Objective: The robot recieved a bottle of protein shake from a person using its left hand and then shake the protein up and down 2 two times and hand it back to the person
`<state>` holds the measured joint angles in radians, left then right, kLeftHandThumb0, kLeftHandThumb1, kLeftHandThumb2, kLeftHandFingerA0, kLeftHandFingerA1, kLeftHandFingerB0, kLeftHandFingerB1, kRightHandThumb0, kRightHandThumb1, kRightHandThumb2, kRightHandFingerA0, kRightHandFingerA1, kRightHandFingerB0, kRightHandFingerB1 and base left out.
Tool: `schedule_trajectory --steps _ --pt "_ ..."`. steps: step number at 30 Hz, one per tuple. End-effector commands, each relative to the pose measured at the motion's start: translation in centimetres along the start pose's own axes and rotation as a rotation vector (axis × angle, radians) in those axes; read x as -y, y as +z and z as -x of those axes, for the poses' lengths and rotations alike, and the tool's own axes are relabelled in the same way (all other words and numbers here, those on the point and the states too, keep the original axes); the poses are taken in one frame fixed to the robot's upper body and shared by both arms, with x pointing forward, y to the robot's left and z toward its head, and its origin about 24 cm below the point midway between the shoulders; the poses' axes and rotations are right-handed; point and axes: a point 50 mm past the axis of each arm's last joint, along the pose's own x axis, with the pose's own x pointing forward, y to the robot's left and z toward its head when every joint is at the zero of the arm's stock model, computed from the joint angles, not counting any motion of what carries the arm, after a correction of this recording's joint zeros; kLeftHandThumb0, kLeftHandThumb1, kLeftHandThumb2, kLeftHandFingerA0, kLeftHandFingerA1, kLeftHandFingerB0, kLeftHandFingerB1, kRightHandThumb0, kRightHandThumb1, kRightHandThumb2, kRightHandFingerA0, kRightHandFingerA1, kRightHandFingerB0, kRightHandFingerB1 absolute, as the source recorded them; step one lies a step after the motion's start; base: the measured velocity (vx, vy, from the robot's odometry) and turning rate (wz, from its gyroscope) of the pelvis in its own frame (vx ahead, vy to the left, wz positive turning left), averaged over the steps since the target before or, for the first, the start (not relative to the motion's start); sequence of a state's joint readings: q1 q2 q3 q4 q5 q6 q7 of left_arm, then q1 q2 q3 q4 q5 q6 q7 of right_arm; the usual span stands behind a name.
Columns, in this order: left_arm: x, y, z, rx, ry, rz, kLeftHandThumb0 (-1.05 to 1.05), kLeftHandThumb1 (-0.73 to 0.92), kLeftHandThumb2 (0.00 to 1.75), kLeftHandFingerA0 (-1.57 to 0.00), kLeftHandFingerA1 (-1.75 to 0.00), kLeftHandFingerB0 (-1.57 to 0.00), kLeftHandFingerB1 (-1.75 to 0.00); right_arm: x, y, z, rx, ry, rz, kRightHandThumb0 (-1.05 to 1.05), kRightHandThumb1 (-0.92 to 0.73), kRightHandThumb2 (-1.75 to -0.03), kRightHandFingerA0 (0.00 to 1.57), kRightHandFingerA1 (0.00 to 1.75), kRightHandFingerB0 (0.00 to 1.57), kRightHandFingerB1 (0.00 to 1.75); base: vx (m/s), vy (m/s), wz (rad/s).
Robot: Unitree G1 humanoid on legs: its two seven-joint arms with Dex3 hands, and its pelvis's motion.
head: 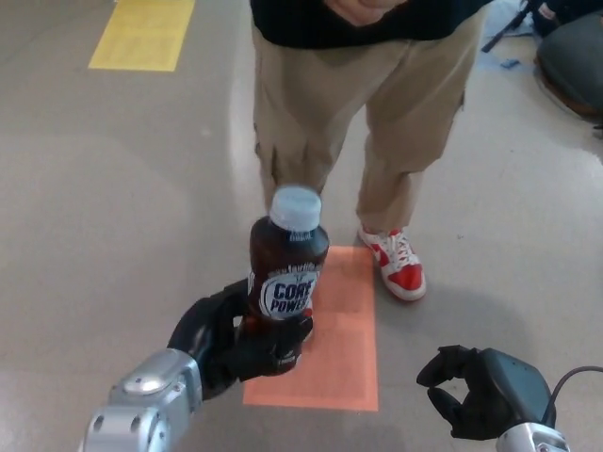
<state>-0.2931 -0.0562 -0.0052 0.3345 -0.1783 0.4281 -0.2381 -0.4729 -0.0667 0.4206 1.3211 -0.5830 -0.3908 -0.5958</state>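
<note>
Grey concrete floor (113, 188) under me, a yellow floor patch (141, 36) far up on my left, an orange floor mat (341, 330) straight ahead. A person (367, 104) stands facing me in tan trousers and a dark top, one red-and-white shoe (396, 264) at the mat's far edge; the other foot is hidden behind what I hold. A dark chair or bag (570, 56) sits at the upper right corner, too cropped to name surely. My left hand (240, 344) is wrapped round the lower body of the bottle (285, 273), thumb and fingers closed on it just under the label. The bottle stands nearly upright, pale cap (295, 208) on top, dark brown contents, held low over the near-left part of the mat and in front of the person's legs. So the receiving step looks done: the bottle is mine, nobody else is touching it. My right hand (471, 391) hangs low at the right, holding nothing, fingers curled partway with a gap between them. Only a sliver of the person's hands shows at the top edge, at the waist, not reaching toward me. Judgement: I am somewhere in the shaking stage, bottle at a low position; from this one look I cannot say how many of the two shakes are counted. What remains for certain is the hand-back, which calls for raising the bottle forward to the person and loosening my grip only once they have hold of it.
</note>
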Motion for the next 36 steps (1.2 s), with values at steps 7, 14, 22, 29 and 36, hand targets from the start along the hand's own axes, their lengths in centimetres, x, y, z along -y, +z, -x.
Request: schedule_trajectory --steps 7,14,22,29,36 --pt "-0.3 3.6 0.1 0.096 -0.028 -0.075 -0.19 0.78 0.68 -0.81 -1.63 -0.65 -1.1 0.3 0.1 -0.2 0.004 -0.019 -0.005 -0.41 -0.65 -0.82 1.0 0.86 0.91 0.61 0.0 0.0 -0.01" --pt "1.1 11.5 0.7 0.292 -0.06 -0.045 -0.26 0.79 0.73 -0.84 -1.58 -0.72 -1.04 1.0 0.2 -0.8 -0.004 -0.025 -0.019 -0.41 -0.67 -0.78 0.94 0.88 0.89 0.63 0.0 0.0 0.04" --pt "1.5 9.4 0.6 0.218 -0.094 -0.076 -0.22 0.78 0.66 -0.79 -1.62 -0.63 -1.06 0.6 0.1 -0.4 0.013 -0.017 0.013 -0.44 -0.69 -0.77 0.96 0.92 0.89 0.64 0.0 0.0 0.01" --pt "2.2 9.5 0.0 0.21 -0.113 -0.075 -0.27 0.81 0.66 -0.77 -1.67 -0.62 -1.12 0.6 -0.2 -0.4 -0.02 -0.012 -0.017 -0.43 -0.67 -0.76 0.93 0.92 0.89 0.63 0.0 0.0 0.0" --pt "3.1 11.0 0.0 0.236 -0.121 -0.074 -0.23 0.79 0.66 -0.78 -1.64 -0.65 -1.06 -0.2 -0.9 0.7 -0.014 0.006 0.001 -0.43 -0.67 -0.77 0.97 0.98 0.9 0.63 0.0 0.0 0.0"
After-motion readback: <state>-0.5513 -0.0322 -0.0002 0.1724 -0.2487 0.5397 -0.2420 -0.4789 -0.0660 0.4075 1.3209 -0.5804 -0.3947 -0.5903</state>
